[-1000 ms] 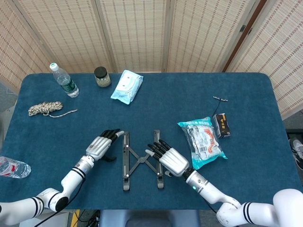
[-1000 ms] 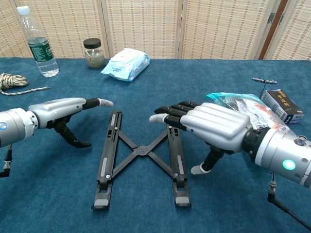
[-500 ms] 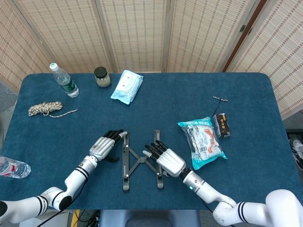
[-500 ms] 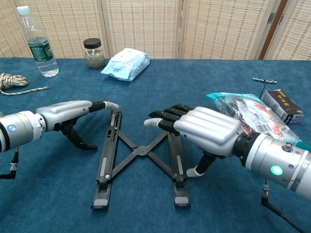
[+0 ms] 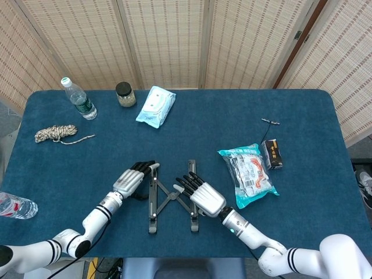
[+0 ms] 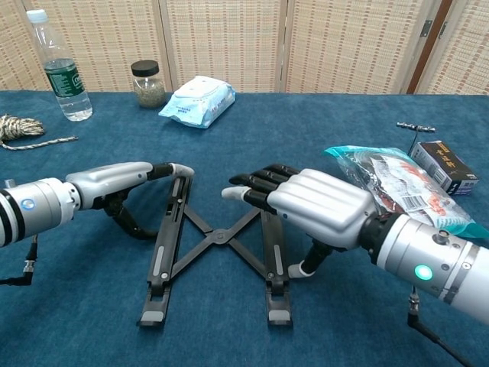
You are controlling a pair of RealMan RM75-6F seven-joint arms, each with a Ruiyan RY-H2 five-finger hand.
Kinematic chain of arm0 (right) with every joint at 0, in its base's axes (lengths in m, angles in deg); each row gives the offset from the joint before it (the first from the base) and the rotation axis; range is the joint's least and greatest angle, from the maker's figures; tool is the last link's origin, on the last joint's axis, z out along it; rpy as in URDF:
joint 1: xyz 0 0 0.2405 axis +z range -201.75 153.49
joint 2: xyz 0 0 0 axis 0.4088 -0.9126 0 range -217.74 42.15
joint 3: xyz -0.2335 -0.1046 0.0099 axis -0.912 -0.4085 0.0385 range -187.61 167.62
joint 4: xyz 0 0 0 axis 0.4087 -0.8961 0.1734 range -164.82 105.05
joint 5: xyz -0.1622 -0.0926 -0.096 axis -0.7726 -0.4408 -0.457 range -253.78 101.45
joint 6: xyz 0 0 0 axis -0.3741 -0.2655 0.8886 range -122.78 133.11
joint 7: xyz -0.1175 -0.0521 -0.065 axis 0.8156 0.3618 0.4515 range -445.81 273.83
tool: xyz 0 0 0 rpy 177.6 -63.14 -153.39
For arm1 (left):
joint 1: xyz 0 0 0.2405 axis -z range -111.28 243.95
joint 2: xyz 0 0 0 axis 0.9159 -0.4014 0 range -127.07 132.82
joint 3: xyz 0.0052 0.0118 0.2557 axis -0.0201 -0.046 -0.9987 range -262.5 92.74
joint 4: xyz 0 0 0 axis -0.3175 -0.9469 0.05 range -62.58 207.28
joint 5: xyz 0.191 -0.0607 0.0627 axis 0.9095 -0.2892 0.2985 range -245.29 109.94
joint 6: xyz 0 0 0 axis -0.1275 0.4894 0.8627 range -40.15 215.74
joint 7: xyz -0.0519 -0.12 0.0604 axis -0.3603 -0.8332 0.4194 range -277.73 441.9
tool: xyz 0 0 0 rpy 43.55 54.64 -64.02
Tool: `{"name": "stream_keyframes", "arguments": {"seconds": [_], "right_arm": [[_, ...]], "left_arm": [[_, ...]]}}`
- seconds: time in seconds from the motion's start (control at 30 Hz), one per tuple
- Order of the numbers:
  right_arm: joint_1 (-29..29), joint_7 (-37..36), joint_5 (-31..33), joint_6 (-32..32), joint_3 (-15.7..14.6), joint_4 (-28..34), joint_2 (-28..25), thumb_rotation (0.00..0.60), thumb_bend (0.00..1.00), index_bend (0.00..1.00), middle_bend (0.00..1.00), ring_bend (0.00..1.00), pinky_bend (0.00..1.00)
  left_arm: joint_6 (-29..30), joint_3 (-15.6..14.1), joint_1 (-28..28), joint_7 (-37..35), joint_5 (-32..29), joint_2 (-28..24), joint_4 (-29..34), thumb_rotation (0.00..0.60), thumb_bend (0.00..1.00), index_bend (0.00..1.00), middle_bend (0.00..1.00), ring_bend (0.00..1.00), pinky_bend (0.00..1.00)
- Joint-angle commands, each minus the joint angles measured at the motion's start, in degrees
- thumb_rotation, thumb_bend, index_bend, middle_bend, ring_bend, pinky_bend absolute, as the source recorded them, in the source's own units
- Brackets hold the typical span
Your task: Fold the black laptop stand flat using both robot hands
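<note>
Black laptop stand (image 5: 171,196) sits near the table's (image 5: 325,221) 6 o'clock edge, half spread. Left hand (image 5: 131,179) and right hand (image 5: 200,196) flank it, fingers extended, gripping nothing. Snack bag (image 5: 249,172) crowds 3 o'clock.

Black laptop stand (image 6: 218,237) on blue table (image 5: 192,116); silver-and-black left robot hand (image 6: 126,177).

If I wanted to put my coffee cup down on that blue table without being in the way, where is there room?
The far middle is bare, between the wipes pack and the small black box. The left side between the rope and the left hand is also free. The near centre is crowded: both hands flank the laptop stand, with the snack bag beside the right hand.
</note>
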Motion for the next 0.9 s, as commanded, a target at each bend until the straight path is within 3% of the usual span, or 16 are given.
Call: {"name": "stream_keyframes", "arguments": {"seconds": [0.03, 0.9], "right_arm": [[0.2, -0.5, -0.4, -0.1, 0.1, -0.7, 0.5, 0.600, 0.00, 0.00, 0.00, 0.00, 0.00], [3.4, -2.8, -2.1, -1.1, 2.6, -6.0, 6.1, 0.600, 0.00, 0.00, 0.00, 0.00, 0.00]], "left_arm": [[-0.2, 0.0, 0.2, -0.1, 0.0, 0.0, 0.1, 0.600, 0.22, 0.02, 0.00, 0.00, 0.00], [-1.8, -0.7, 2.2, 2.2, 0.7, -1.2, 3.5, 0.600, 0.22, 0.00, 0.00, 0.00, 0.00]]}}
